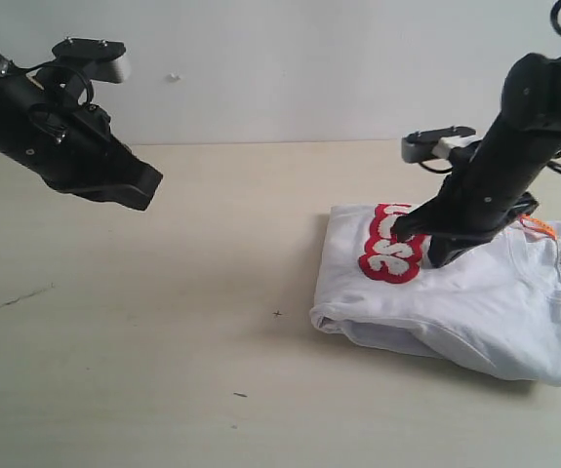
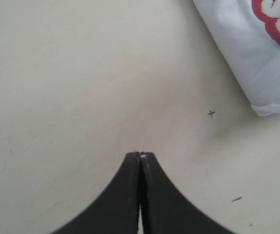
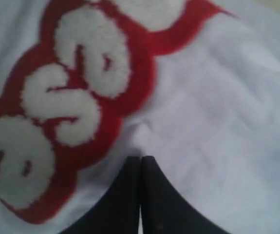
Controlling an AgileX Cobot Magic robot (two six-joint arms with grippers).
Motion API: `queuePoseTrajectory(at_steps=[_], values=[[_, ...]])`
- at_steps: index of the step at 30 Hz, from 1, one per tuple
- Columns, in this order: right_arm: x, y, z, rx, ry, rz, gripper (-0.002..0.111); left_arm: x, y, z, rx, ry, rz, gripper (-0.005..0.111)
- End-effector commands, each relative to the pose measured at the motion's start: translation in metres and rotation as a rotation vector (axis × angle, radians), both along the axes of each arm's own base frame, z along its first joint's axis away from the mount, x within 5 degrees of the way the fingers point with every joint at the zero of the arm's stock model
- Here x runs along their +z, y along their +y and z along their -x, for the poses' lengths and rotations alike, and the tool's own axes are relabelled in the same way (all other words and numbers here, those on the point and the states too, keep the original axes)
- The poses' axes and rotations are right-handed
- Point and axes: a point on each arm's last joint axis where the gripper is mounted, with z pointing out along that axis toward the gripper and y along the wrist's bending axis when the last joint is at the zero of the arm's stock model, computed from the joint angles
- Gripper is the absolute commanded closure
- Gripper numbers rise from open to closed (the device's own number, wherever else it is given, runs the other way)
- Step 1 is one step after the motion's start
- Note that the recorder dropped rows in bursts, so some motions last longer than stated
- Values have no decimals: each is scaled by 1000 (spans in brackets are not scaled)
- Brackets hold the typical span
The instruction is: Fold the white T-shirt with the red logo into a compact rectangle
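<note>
White T-shirt (image 1: 495,302) lies folded at table's (image 1: 163,370) four o'clock. Right gripper (image 1: 434,255), clenched on nothing, is moving at red logo's (image 1: 392,249) three o'clock. Left gripper (image 2: 140,155) is clenched and empty. Recommend flattening the cloth without dragging its layers.

The T-shirt (image 1: 495,312) is white. Its logo (image 1: 392,246) is red with white letters. The table (image 1: 163,341) is pale beige.

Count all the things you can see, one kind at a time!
White T-shirt: 1
Red logo: 1
Orange tag: 1
Grippers: 2, left gripper and right gripper
Table: 1
Total: 6
</note>
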Motion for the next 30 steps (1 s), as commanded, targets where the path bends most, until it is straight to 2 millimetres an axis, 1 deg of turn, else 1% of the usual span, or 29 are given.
queuePoseTrajectory(at_steps=[1,4,6,7,9,13,15,18,20,23,26,28,30], values=[[-23,30,2,84,42,-9,108,2,0,2,0,-1,10,107],[-38,55,6,144,68,-5,108,2,0,2,2,-5,10,107],[-43,69,8,168,74,-12,108,2,0,2,2,-5,10,107],[-44,80,10,175,74,-30,108,2,0,2,2,-5,10,107],[-44,94,13,198,66,-44,108,2,0,2,2,-5,10,107],[-45,127,22,312,80,-48,108,2,0,2,1,-5,8,107],[-44,140,23,339,76,-54,108,2,0,2,1,-5,8,107],[-35,158,20,345,38,-92,108,2,0,2,-5,-3,0,107],[-24,163,13,336,1,-115,105,1,1,2,-8,-5,-8,107],[-1,164,8,335,-53,-124,93,1,1,2,-9,-6,-10,107],[26,154,7,325,-121,-93,86,1,1,2,-9,-6,-10,107],[41,145,7,310,-150,-50,86,1,1,2,-10,-7,-11,107],[54,132,9,274,-183,20,87,1,1,2,-10,-7,-11,107]])
